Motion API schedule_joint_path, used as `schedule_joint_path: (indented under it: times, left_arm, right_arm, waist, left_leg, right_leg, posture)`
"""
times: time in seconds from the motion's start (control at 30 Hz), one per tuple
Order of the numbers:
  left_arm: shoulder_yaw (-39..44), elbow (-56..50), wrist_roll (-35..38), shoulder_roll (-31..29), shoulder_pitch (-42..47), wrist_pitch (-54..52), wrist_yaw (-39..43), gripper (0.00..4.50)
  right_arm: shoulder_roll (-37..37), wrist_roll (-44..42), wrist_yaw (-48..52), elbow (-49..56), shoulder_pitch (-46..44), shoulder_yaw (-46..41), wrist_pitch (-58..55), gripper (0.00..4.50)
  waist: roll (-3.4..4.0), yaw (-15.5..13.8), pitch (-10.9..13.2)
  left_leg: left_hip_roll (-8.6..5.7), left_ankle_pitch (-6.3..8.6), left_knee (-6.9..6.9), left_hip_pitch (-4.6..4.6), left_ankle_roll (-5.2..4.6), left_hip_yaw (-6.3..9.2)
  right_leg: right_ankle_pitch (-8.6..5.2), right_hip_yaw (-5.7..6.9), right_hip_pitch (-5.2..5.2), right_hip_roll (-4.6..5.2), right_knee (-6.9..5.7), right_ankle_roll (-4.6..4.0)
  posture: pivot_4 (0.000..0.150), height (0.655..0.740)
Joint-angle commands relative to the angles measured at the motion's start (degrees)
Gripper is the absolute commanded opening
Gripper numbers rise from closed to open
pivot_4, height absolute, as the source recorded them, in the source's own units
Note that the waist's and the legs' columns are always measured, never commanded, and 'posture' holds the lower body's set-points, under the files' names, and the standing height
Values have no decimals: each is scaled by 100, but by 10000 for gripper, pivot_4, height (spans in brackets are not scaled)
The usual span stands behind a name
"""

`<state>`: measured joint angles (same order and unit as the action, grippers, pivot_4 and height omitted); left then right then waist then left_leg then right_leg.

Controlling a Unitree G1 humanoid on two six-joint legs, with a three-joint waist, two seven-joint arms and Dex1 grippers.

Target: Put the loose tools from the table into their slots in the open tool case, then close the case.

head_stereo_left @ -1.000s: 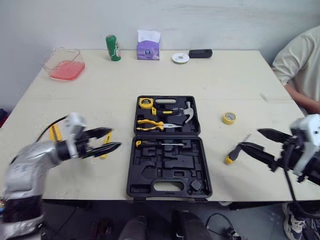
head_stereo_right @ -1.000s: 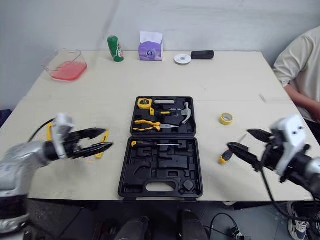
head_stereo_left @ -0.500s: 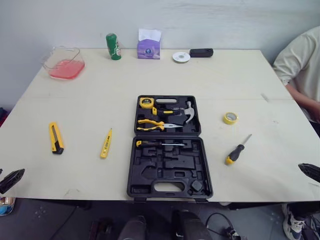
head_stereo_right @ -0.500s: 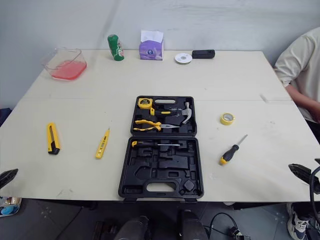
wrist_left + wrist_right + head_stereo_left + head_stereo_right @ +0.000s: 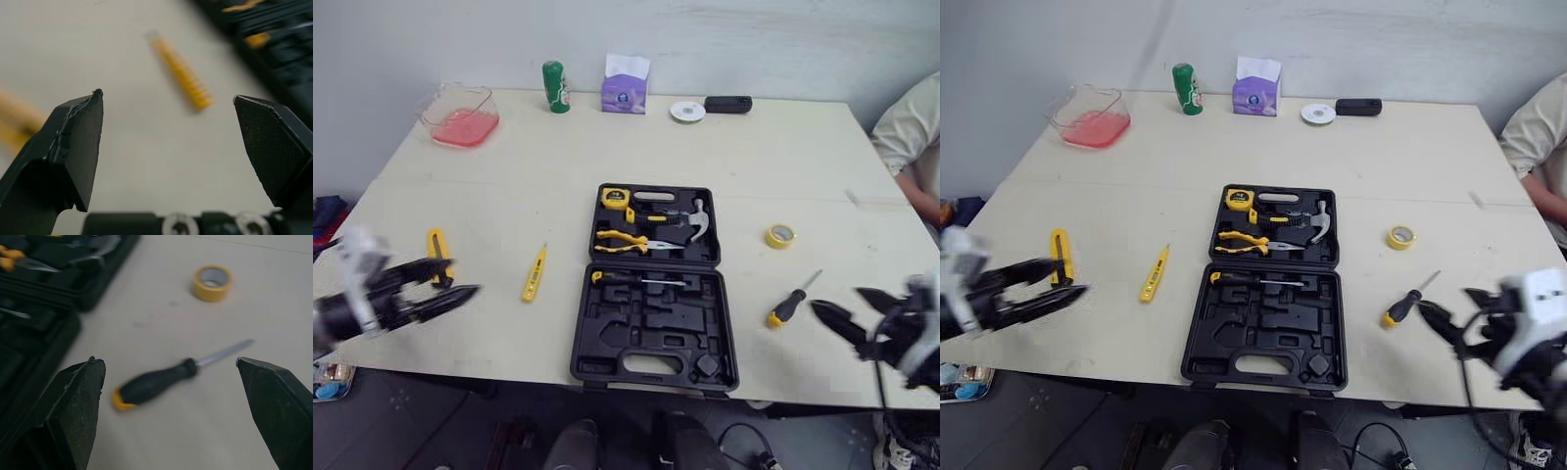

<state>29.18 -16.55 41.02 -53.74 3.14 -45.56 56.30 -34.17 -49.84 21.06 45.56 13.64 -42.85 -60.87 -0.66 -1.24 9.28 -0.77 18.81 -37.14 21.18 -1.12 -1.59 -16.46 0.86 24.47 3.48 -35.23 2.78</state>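
The open black tool case [image 5: 651,294] lies mid-table, holding a tape measure [image 5: 614,198], pliers [image 5: 625,240], a hammer [image 5: 695,220] and a screwdriver [image 5: 631,280]. Loose on the table are a yellow utility knife [image 5: 1060,257], a yellow tester pen [image 5: 534,272], a black-and-yellow screwdriver [image 5: 790,303] and a yellow tape roll [image 5: 780,236]. My left gripper [image 5: 460,279] hovers open at the front left beside the knife; the tester pen [image 5: 183,73] lies ahead of it. My right gripper [image 5: 837,300] is open just right of the loose screwdriver [image 5: 161,382], holding nothing.
Along the far edge stand a clear container of red liquid [image 5: 463,116], a green can [image 5: 553,86], a purple tissue box [image 5: 626,88], a white disc [image 5: 686,112] and a black device [image 5: 728,104]. A person's arm [image 5: 911,147] rests at the right edge.
Half a second ago both grippers had dropped to the picture's lower corners; both have since come back over the table's front edge. The camera has shifted a little; the tools lie as before.
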Motion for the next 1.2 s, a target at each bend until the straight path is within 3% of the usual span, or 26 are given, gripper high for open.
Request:
schedule_joint_path:
  times: [0.03,0.17,0.33,0.67,0.9,1.0,1.17,1.2]
  left_arm:
    - [-830,-766,694,-70,816,-366,221,44641]
    - [-1779,-808,938,185,2133,-408,475,44641]
    - [-2599,-593,845,562,3160,-189,1017,44641]
    - [-3497,457,71,1475,4176,666,1507,44641]
    - [-3680,933,-304,1760,4407,976,1673,44641]
    - [-3710,983,-382,1841,4441,1014,1706,45000]
    - [-3728,1034,-462,1940,4477,1052,1759,45000]
    - [-3736,1064,-487,1973,4502,1068,1764,45000]
  right_arm:
    - [755,-471,-1694,748,-293,374,-668,45000]
    - [1680,-292,-3122,1001,-642,937,-998,45000]
    - [2328,230,-4017,821,-913,1466,-963,45000]
    - [2754,1319,-4187,-259,-1325,2171,-287,45000]
    - [2850,1998,-4067,-571,-1158,2761,137,45000]
    - [3016,2197,-4234,-521,-1093,2579,225,36250]
    - [3301,2306,-4403,-288,-1048,2145,232,12470]
    - [3362,2280,-4426,-227,-1048,2031,204,10921]
  waist:
    - [2,20,1]
    - [3,130,3]
    - [3,228,4]
    - [-4,272,3]
    - [-10,289,0]
    - [-13,276,-2]
    - [-13,270,-2]
    - [-13,265,-2]
  left_leg:
    - [0,-7,-3,7,-2,-2]
    - [0,-46,5,4,20,-11]
    - [0,-53,2,-5,20,-18]
    - [1,-69,-19,1,17,-21]
    - [4,-65,-19,1,8,-23]
    - [4,-62,-22,-1,2,-22]
    - [4,-63,-21,1,3,-21]
    - [4,-63,-21,1,3,-21]
  right_leg:
    - [2,0,8,0,-3,4]
    - [2,-6,15,-5,-16,7]
    - [-6,-13,17,-13,-41,26]
    - [-8,-19,15,-32,-69,42]
    - [-6,-27,16,-38,-73,47]
    - [-5,-27,14,-37,-74,48]
    - [-5,-27,15,-35,-73,49]
    - [-5,-27,15,-35,-74,49]
  posture:
    - [1500,7400]
    - [1500,7400]
    - [1500,7400]
    - [1500,7400]
    - [1500,7400]
    - [1500,7400]
    - [1500,7400]
    - [1500,7400]
